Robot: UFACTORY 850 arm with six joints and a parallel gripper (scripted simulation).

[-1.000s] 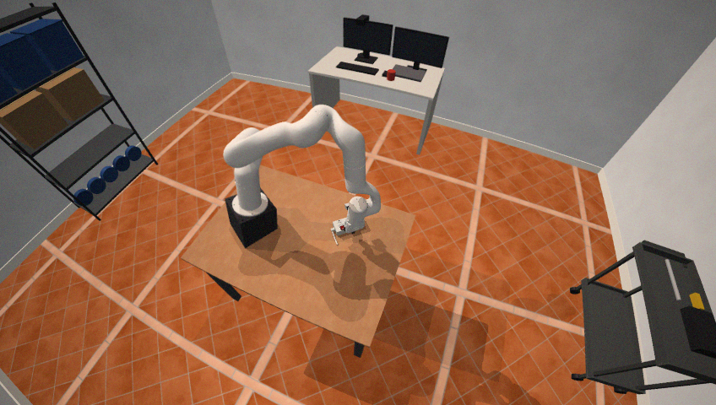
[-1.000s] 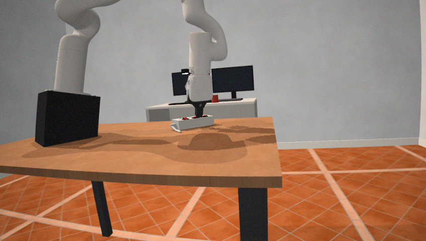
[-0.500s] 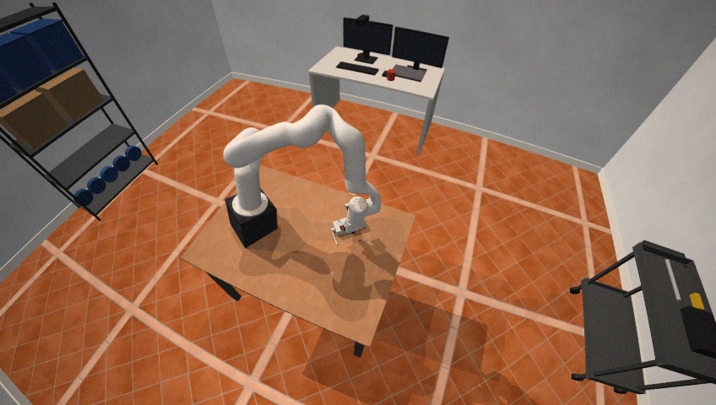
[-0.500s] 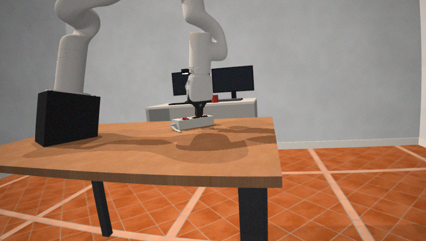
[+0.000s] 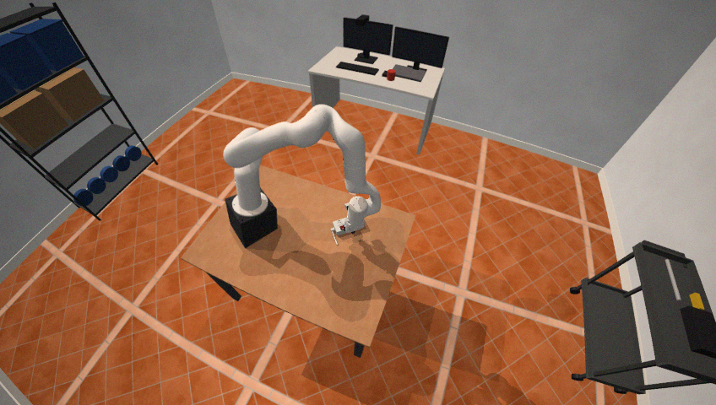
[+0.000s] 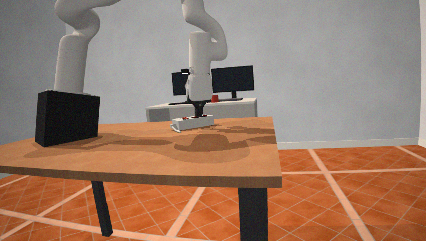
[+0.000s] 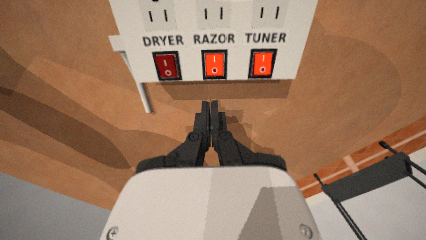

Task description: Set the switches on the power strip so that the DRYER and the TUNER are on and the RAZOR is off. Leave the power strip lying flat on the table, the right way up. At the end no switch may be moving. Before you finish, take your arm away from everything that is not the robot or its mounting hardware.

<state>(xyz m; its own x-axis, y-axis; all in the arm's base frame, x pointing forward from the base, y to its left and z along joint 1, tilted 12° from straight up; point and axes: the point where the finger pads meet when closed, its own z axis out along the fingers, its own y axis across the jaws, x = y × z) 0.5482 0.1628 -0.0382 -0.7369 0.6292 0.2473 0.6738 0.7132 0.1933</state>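
Note:
A white power strip (image 7: pixel 215 30) (image 6: pixel 192 121) (image 5: pixel 341 224) lies flat on the wooden table (image 6: pixel 149 161), right way up. In the wrist view its three red rocker switches show under their labels. The DRYER switch (image 7: pixel 166 66) is dark red. The RAZOR switch (image 7: pixel 214 64) and the TUNER switch (image 7: pixel 262 63) are bright, lit red. My gripper (image 7: pixel 210 110) (image 6: pixel 198 114) is shut and empty. Its tips hang just in front of the strip's near edge, in line with the RAZOR switch and low over the strip.
The arm's black base block (image 6: pixel 67 117) (image 5: pixel 251 220) stands on the table's left side. A short white cable stub (image 7: pixel 144 97) sticks out of the strip by the DRYER end. A dark cart (image 5: pixel 653 321) stands off the table to the right.

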